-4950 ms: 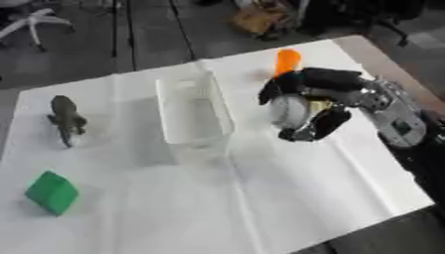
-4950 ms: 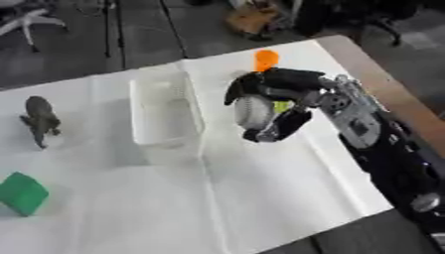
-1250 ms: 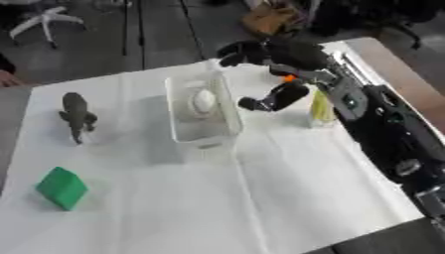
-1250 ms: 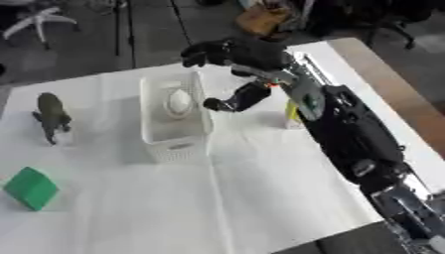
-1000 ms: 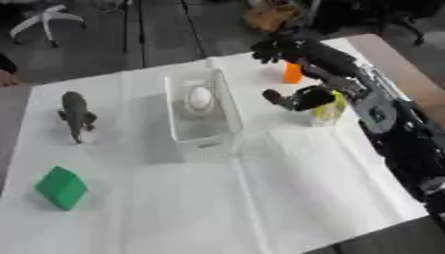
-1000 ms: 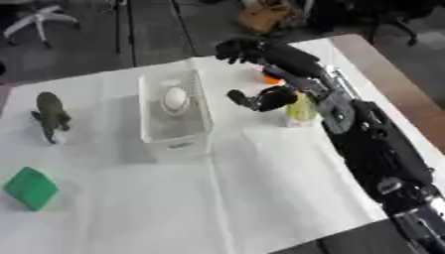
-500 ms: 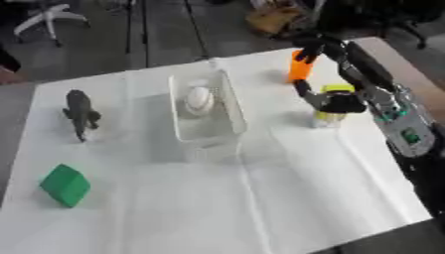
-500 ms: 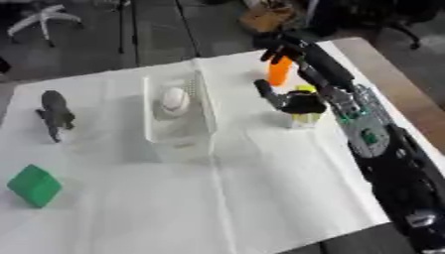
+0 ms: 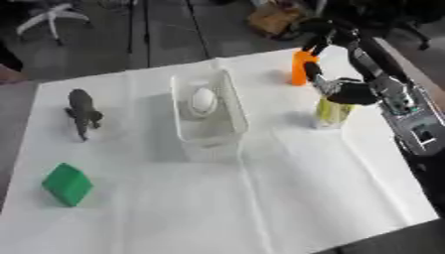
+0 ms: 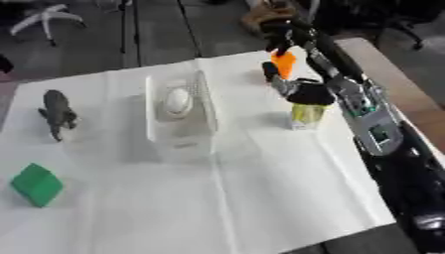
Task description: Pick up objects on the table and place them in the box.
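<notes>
- Right hand [image 9: 343, 89] up at the far right of the table, fingers spread and holding nothing.
- Hangs well above a small yellow-green thing [image 9: 332, 112], not touching it.
- Orange thing [image 9: 302, 68] upright behind the hand, near the far edge, fingers reaching past it.
- Clear box [image 9: 208, 110] in the middle of the white table [image 9: 287, 198], long way running near to far.
- White ball [image 9: 202, 99] lying inside the box, toward its far end.
- Grey toy animal [image 9: 83, 112] standing to the left of the box, well apart from it.
- Green block [image 9: 67, 183] at the near left, alone on the cloth.
- Black and silver arm [image 10: 374, 129] coming in along the right edge, from near to far.
- Left hand nowhere to be seen.
</notes>
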Controlling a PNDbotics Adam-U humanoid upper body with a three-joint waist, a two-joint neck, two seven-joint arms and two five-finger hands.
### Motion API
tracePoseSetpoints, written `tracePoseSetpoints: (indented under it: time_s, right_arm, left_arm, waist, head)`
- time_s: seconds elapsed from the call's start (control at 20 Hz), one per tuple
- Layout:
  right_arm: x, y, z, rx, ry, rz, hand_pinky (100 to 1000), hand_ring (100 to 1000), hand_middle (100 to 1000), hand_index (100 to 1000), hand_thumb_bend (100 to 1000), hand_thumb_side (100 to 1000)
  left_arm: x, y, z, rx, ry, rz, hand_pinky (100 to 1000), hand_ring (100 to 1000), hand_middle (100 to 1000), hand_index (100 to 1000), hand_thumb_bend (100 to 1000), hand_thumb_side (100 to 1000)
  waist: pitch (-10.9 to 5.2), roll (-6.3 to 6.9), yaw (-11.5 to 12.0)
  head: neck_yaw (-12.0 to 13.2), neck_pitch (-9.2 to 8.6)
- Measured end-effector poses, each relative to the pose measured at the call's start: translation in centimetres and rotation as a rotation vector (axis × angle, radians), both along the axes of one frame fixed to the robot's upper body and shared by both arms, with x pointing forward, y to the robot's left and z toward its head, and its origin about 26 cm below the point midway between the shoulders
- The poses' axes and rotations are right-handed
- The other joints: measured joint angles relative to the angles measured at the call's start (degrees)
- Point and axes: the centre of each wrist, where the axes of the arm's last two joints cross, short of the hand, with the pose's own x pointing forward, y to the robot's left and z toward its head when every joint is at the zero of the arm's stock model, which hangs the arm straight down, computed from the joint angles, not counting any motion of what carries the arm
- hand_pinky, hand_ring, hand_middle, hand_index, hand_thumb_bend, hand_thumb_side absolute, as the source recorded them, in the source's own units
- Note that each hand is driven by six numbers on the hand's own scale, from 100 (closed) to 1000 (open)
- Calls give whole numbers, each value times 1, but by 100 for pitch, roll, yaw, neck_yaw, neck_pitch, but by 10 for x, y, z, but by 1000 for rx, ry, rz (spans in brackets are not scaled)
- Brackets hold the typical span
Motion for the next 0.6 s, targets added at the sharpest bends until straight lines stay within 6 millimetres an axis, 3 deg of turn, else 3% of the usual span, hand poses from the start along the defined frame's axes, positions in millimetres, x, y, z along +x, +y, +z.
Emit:
tracePoseSetpoints:
  time_s: [0.6]
  right_arm:
    - [-2,0,6,11,21,21,571,672,874,925,217,467]
  left_arm:
    - [0,0,0,0,0,0,616,675,629,744,314,1000]
  waist:
    - [-5,22,-38]
  head:
    - [24,0]
